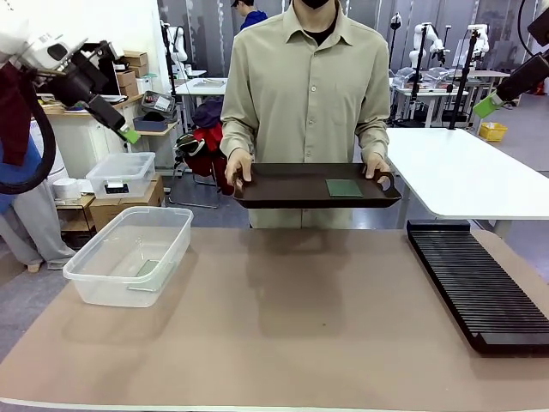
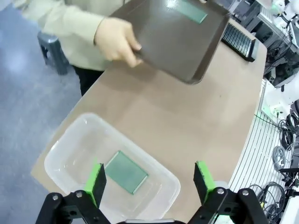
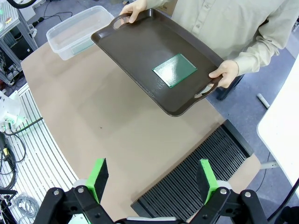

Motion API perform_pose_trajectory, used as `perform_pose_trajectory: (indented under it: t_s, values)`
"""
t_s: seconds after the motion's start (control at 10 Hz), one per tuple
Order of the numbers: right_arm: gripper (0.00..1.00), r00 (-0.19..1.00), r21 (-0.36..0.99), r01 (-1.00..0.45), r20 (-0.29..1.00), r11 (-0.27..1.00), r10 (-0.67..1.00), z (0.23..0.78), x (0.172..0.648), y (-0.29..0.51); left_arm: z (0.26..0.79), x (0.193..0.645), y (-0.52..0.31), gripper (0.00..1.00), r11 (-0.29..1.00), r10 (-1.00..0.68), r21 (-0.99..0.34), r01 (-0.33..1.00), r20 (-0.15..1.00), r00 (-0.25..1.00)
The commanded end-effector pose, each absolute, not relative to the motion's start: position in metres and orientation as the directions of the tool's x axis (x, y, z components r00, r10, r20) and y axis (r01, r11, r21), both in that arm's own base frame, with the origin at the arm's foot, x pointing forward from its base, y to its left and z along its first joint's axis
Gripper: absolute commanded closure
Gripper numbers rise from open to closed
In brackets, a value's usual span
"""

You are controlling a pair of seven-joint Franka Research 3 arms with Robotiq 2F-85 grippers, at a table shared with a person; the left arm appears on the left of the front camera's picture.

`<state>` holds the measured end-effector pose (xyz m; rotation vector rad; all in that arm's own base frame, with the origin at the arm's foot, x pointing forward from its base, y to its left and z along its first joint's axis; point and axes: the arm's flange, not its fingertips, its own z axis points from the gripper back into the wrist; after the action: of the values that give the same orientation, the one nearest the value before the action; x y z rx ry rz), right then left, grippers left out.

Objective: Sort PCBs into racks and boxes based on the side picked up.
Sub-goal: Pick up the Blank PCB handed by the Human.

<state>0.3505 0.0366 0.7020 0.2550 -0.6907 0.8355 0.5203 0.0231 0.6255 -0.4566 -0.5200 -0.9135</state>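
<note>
A person holds a dark brown handled tray above the table's far edge, with one green PCB lying on it toward its right side; the same PCB shows in the right wrist view. A second PCB lies flat on the bottom of the clear tub at the table's left. The long black slotted rack lies along the right side. My left gripper hangs open high above the tub. My right gripper is open, high over the table near the rack.
A smaller lidded clear box sits on cartons behind the table at left. A white table stands at the right behind the rack. The brown tabletop lies bare between tub and rack.
</note>
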Motion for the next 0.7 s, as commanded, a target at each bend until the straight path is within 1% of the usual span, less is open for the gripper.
perform_pose_trajectory:
  t_s: [0.0,0.2,0.3,0.4,0.5,0.6]
  values:
    - [0.0,0.468,-0.057,-0.757,0.649,0.651,0.601,0.701,0.349,0.038,0.627,0.499,0.017,0.0,0.479,-0.606,-0.125,0.869,0.669,0.431]
    - [0.0,0.468,-0.057,-0.757,0.649,0.651,0.601,0.701,0.349,0.038,0.636,0.49,0.016,0.0,0.459,-0.613,-0.089,0.884,0.689,0.387]
    - [0.0,0.468,-0.057,-0.757,0.649,0.651,0.601,0.701,0.349,0.038,0.637,0.485,0.013,0.0,0.472,-0.604,-0.086,0.877,0.693,0.393]
    - [0.0,0.468,-0.057,-0.757,0.649,0.651,0.601,0.701,0.349,0.038,0.635,0.481,0.014,0.0,0.475,-0.601,-0.112,0.873,0.683,0.415]
    - [0.0,0.468,-0.057,-0.757,0.649,0.651,0.601,0.701,0.349,0.038,0.647,0.493,0.014,0.0,0.479,-0.621,-0.097,0.872,0.665,0.415]
    - [0.0,0.468,-0.057,-0.757,0.649,0.651,0.601,0.701,0.349,0.038,0.647,0.493,0.014,0.0,0.479,-0.621,-0.097,0.872,0.665,0.415]
